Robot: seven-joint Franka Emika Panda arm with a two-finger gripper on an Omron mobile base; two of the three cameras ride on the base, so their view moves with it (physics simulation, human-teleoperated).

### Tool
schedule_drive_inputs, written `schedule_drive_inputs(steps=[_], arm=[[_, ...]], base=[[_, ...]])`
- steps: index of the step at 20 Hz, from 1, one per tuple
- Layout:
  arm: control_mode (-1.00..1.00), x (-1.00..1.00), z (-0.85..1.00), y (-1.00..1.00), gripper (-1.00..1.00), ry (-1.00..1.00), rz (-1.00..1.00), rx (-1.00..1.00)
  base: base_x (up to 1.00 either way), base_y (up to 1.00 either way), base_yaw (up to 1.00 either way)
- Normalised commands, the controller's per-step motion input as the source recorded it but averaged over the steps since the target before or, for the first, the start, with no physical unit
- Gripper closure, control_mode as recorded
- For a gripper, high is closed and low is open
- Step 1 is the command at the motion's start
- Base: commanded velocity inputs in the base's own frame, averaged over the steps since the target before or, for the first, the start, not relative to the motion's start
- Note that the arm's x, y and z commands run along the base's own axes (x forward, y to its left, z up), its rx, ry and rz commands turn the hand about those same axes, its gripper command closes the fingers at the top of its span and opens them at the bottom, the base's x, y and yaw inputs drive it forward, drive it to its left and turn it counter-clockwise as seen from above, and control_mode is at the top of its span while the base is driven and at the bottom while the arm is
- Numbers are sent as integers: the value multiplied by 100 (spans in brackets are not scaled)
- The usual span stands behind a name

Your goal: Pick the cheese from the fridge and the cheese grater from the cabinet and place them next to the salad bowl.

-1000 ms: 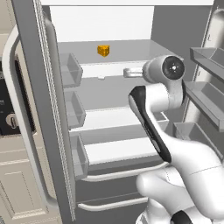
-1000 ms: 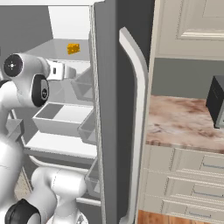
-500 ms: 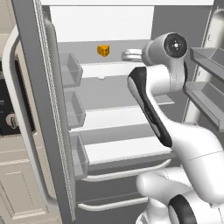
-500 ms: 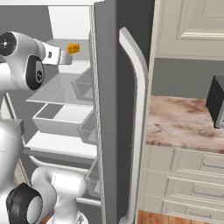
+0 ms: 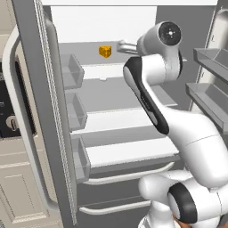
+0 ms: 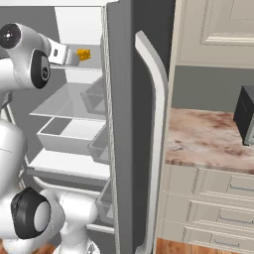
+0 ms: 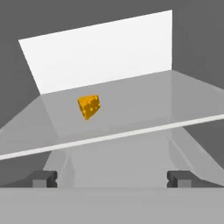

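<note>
Tall grey double-door fridge [image 5: 44, 111] stands open, white shelves and grey door bins [image 5: 73, 71] look bare apart from one item. Small orange-yellow holed cheese wedge [image 7: 89, 106] sits on the upper glass shelf [image 7: 144, 105], ahead of the two-finger gripper [image 7: 111, 177] and slightly left, well apart. Fingers spread wide, nothing between them, tips short of the shelf edge

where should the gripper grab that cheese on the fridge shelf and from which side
Probably across the two flat side faces of the cheese, coming in level from the fridge's open front. The wedge sits on the shelf with the back wall behind it, and the open gripper already faces it.
</note>
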Motion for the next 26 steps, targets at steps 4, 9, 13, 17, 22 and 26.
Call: schedule_drive_inputs(steps=[4, 9, 13, 17, 22, 26], arm=[[-100, 41, 2, 17, -100, 1, 4, 3], [-100, 42, 0, 12, -100, 6, 6, 0], [-100, 40, 0, 7, -100, 5, 8, 0], [-100, 33, -7, 11, -100, 4, 6, 0], [-100, 35, -15, 10, -100, 3, 4, -1], [-100, 37, -13, 8, -100, 1, 3, -4]], base=[[0, 0, 0], [0, 0, 0], [0, 0, 0], [0, 0, 0], [0, 0, 0], [0, 0, 0]])
